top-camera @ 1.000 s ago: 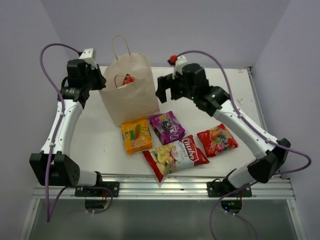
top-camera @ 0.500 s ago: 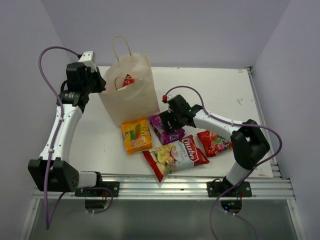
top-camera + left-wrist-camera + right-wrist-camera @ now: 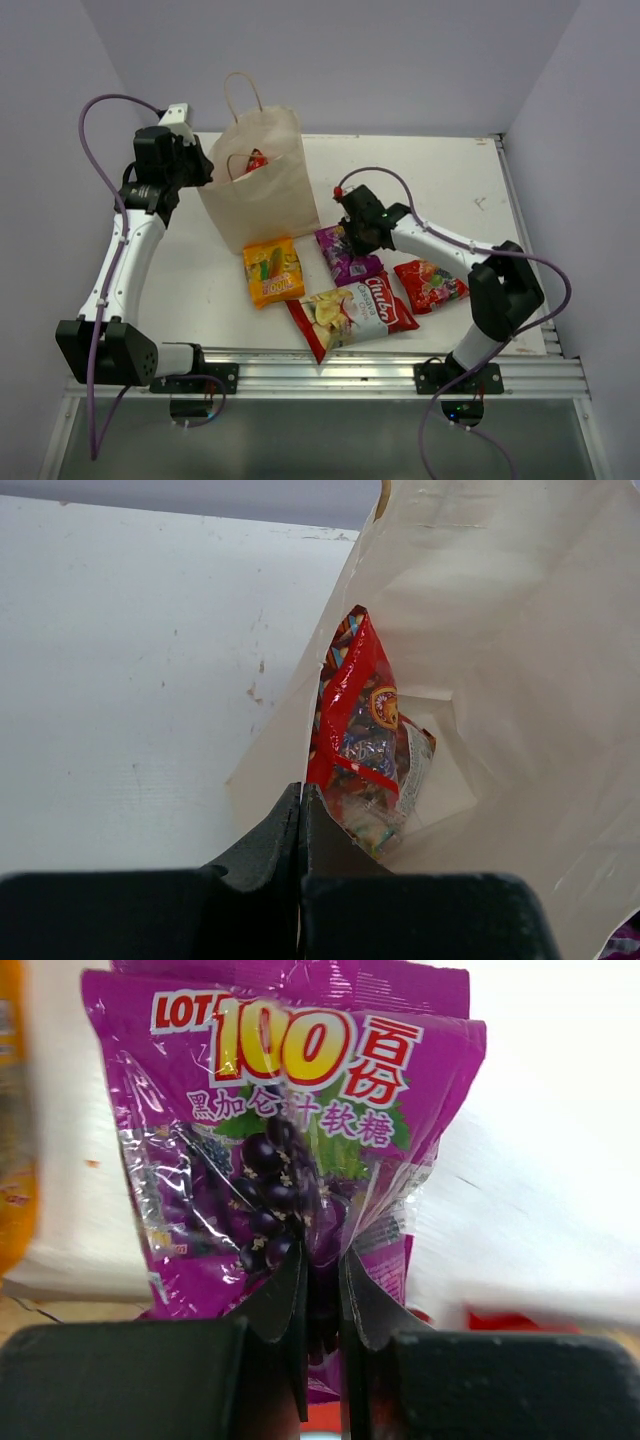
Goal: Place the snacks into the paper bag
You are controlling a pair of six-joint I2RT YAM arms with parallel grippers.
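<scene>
The tan paper bag (image 3: 262, 190) stands upright at the back left with one red packet (image 3: 257, 160) inside it. My left gripper (image 3: 205, 165) is shut on the bag's left rim; in the left wrist view its tips (image 3: 301, 792) pinch the paper edge beside the red packet (image 3: 362, 740). My right gripper (image 3: 352, 243) is low over the purple packet (image 3: 345, 262) and shut on a fold of it (image 3: 290, 1130). On the table lie the orange-yellow packet (image 3: 273, 271), the large red-and-white chip bag (image 3: 350, 312) and a small red packet (image 3: 430, 283).
The white table (image 3: 440, 180) ends at a metal rail (image 3: 320, 375) along the near edge. Lilac walls close in the back and both sides. The bag's loop handle (image 3: 243, 90) sticks up above its mouth.
My right arm dropped from beside the bag to the purple packet, and its jaws went from wide open to shut on it. The packet shifted slightly. The left arm held still.
</scene>
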